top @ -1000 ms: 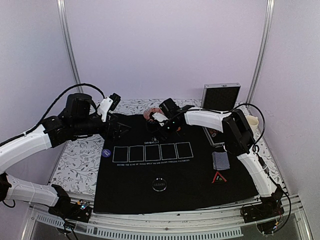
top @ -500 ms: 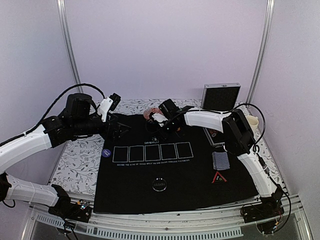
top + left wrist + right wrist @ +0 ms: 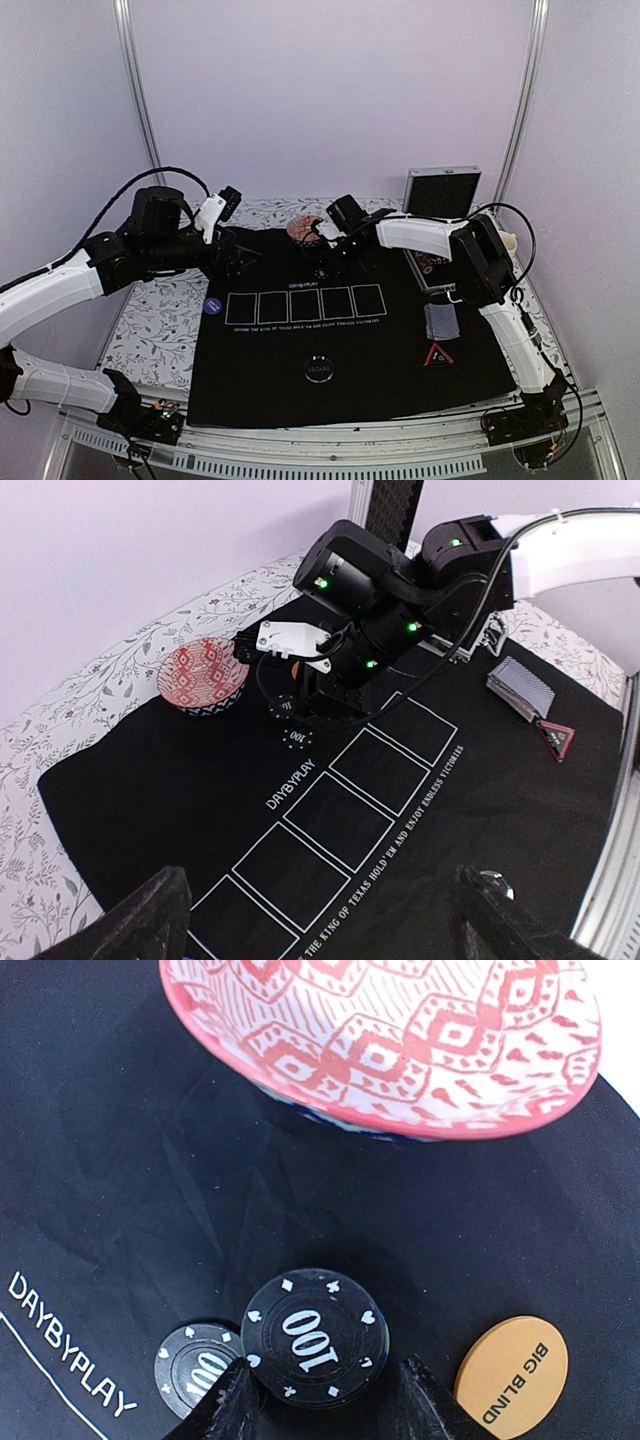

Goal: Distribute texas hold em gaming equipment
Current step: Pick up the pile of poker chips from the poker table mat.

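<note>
Right gripper [image 3: 315,1380] pinches a black 100 chip [image 3: 315,1332] by its rim, lifted just above the black mat [image 3: 380,390] near its far edge. A second black 100 chip [image 3: 197,1368] lies flat on the mat just beside it. An orange BIG BLIND button [image 3: 510,1375] lies on its other side. A red-patterned bowl [image 3: 400,1040] sits just beyond, at the far edge. Left gripper [image 3: 320,900] hovers over the mat's far-left corner, fingers spread wide with nothing between them. A blue button [image 3: 212,305] lies at the left edge, and a round black button [image 3: 319,369] lies toward the near edge, mid-width. A deck of blue-grey-backed cards [image 3: 441,320] lies near the right edge. A red-edged black triangle [image 3: 438,354] lies just nearer than the deck.
</note>
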`<state>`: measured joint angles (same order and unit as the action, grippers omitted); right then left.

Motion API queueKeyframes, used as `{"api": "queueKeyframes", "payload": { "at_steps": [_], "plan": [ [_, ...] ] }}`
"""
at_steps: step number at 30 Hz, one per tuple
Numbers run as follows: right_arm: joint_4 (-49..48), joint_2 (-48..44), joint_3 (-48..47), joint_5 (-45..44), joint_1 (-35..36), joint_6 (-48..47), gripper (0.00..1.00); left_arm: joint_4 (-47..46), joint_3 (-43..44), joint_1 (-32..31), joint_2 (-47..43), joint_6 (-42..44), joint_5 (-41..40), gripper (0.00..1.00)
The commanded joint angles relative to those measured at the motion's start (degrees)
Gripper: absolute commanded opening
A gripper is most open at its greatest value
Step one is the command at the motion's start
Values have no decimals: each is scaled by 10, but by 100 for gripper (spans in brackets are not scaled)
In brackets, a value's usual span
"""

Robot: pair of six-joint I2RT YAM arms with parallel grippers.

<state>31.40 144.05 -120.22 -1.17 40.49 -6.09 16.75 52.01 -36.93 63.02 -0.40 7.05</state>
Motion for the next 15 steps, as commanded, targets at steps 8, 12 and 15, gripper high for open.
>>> {"api": "queueKeyframes", "payload": {
  "at_steps": [8, 12, 15],
  "plan": [
    [27, -38, 17, -2, -2, 2, 55, -8, -5, 9, 0, 7, 4, 91],
    [24, -60, 21, 4, 4, 7, 57, -8, -5, 9, 1, 7, 5, 91],
    [24, -76, 27, -2, 12, 17, 58, -8, -5, 9, 0, 6, 5, 91]
  ]
}}
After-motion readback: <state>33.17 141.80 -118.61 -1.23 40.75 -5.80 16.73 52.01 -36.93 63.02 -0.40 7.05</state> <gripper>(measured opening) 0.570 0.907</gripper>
